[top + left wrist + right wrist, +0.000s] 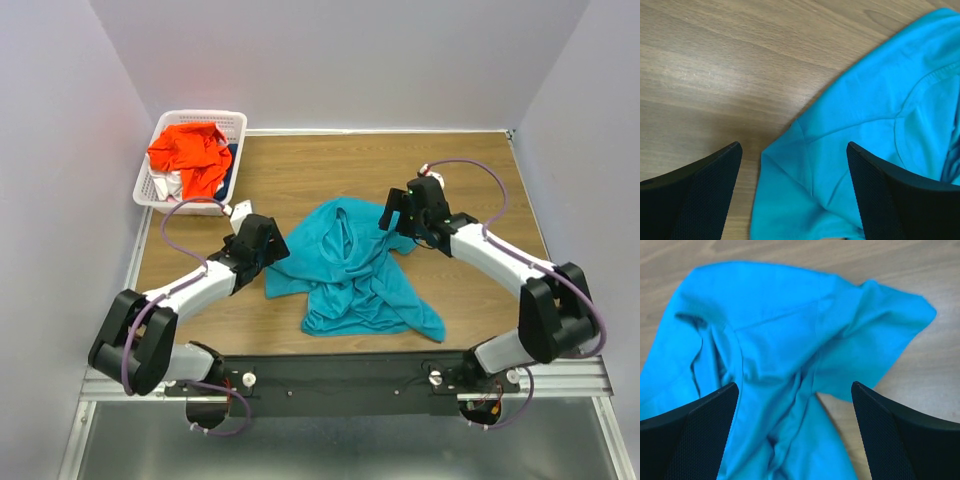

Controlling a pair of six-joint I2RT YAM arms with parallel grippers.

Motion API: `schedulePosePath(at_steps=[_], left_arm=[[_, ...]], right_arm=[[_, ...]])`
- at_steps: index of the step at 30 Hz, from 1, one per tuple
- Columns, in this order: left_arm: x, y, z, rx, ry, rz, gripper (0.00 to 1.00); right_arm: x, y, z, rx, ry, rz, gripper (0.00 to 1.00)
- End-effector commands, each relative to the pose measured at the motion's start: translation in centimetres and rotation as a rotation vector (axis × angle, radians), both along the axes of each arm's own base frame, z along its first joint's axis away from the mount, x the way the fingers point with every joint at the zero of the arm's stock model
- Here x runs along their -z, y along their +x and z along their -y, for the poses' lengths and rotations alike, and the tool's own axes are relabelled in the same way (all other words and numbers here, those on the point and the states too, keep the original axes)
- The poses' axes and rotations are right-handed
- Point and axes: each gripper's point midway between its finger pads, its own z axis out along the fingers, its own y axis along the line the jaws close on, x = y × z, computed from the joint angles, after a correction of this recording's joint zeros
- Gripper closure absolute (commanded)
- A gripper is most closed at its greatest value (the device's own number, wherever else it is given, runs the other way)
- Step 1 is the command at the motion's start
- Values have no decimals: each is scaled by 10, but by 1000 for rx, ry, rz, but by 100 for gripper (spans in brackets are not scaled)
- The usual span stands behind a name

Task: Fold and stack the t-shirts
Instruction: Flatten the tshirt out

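A large teal-blue t-shirt (355, 265) lies crumpled on the wooden table between my arms. It fills the right of the left wrist view (880, 120) and most of the right wrist view (765, 350). My left gripper (272, 245) is open over the shirt's left edge, its jaws wide apart (795, 150). My right gripper (392, 212) is open over the shirt's upper right part (795, 390). A bright orange-red t-shirt (190, 150) lies in the basket with white and dark blue cloth under it.
A white plastic lattice basket (226, 120) stands at the back left corner of the table. Grey walls close the back and both sides. A black rail runs along the near edge.
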Motion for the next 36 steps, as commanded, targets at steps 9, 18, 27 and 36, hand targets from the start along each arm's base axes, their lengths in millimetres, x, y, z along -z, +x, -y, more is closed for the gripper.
schedulePosePath(at_steps=[9, 18, 27, 36], left_arm=[[23, 23, 24, 44, -39, -57, 23], [36, 26, 33, 89, -39, -89, 100], [1, 35, 31, 87, -36, 14, 100], [-141, 72, 22, 26, -38, 331, 100]], right_arm=[[31, 57, 6, 198, -83, -40, 6], [59, 60, -1, 223, -64, -108, 14], [48, 84, 5, 274, -107, -46, 78], [-81, 95, 28, 305, -129, 241, 98]])
